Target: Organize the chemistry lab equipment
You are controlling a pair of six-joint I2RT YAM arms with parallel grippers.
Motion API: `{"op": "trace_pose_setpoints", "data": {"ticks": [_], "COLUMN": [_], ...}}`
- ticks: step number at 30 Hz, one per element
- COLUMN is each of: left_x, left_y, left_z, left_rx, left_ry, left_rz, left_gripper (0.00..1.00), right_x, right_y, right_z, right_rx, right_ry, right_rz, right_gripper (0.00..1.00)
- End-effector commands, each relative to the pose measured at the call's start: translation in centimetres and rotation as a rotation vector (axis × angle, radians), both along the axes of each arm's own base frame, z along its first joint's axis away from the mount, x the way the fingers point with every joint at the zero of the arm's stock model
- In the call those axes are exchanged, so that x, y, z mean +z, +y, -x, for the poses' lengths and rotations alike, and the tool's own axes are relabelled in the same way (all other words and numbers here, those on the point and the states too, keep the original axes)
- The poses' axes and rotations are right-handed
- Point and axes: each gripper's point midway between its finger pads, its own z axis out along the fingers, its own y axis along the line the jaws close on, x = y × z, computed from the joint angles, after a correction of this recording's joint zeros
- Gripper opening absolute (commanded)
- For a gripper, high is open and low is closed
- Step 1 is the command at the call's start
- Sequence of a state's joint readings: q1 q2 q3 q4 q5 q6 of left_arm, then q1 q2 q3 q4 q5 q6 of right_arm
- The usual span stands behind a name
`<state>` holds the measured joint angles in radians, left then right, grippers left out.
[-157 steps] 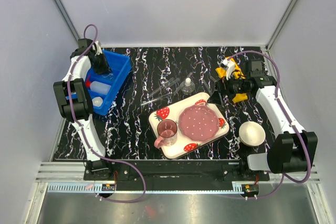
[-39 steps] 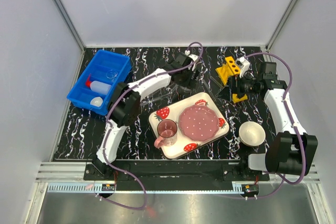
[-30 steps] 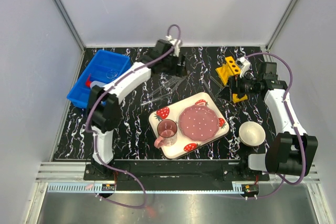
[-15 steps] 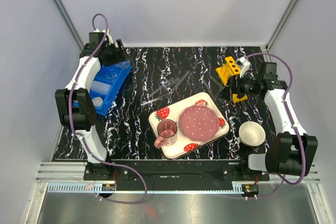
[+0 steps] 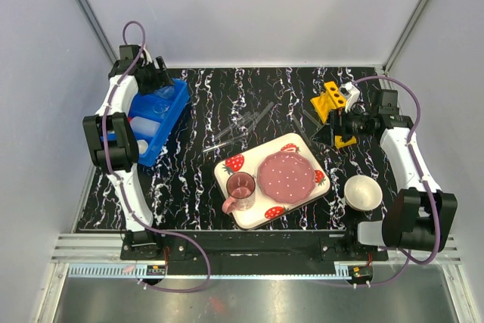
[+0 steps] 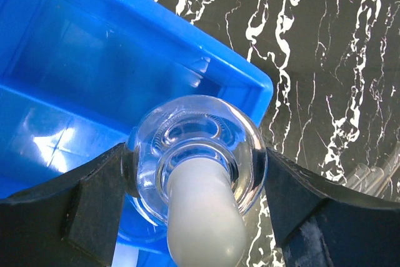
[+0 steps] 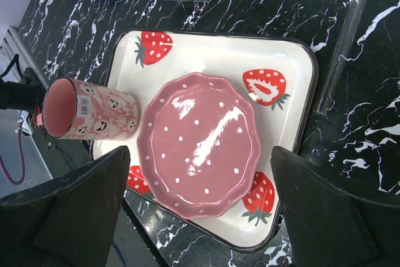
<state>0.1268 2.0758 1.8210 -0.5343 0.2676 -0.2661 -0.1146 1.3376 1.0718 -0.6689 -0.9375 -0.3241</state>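
Left gripper (image 6: 199, 199) clasps the stoppered glass flask (image 6: 199, 130) over the blue bin (image 6: 75, 48), upper left, presumably to deposit it; right gripper (image 7: 197, 214) gapes empty.

Black marbled table (image 5: 189, 187), pale grey walls (image 5: 249, 13)

The bin (image 5: 168, 128) sits at the tabletop's (image 5: 189, 179) far left and the rack (image 5: 330, 100) at far right, with thin tubes (image 5: 240, 128) lying between them. Nearer, the tray (image 5: 227, 175) carries a plate (image 5: 287, 175) and, to its left, a cup (image 5: 240, 187); a bowl (image 5: 363, 192) stands right of the tray
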Motion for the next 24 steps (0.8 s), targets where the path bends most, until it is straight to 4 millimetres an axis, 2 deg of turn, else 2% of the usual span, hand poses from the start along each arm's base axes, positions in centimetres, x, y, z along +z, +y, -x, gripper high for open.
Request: {"op": "trace_pose_setpoints", "data": {"ticks": [1, 3, 4, 15, 18, 24], "left_x": [3.3, 2.1, 2.3, -1.1, -1.7, -2.6], "left_y": [1.1, 1.2, 1.1, 1.5, 1.6, 1.6], "left_z": [-3.2, -3.6, -3.9, -5.4, -5.5, -5.5], "left_rx": [0.01, 0.01, 0.009, 0.012, 0.012, 0.004], "left_ry": [-0.12, -0.102, -0.108, -0.053, -0.038, -0.017], "left_rz": [-0.036, -0.036, -0.036, -0.035, -0.033, -0.031], "left_gripper": [0.38, 0.38, 0.38, 0.43, 0.49, 0.66], "right_x": [0.7, 0.7, 0.5, 0.2, 0.1, 0.3], "right_y": [0.1, 0.1, 0.0, -0.1, -0.2, -0.2], "right_z": [-0.5, -0.6, -0.6, -0.8, -0.9, -0.9], "right_rx": [0.012, 0.011, 0.01, 0.003, 0.003, -0.002], "right_ry": [-0.034, -0.032, -0.029, -0.018, -0.016, -0.014], "right_rz": [-0.021, -0.02, -0.019, -0.012, -0.011, -0.01], "right_gripper": [1.0, 1.0, 1.0, 1.0, 1.0, 1.0]}}
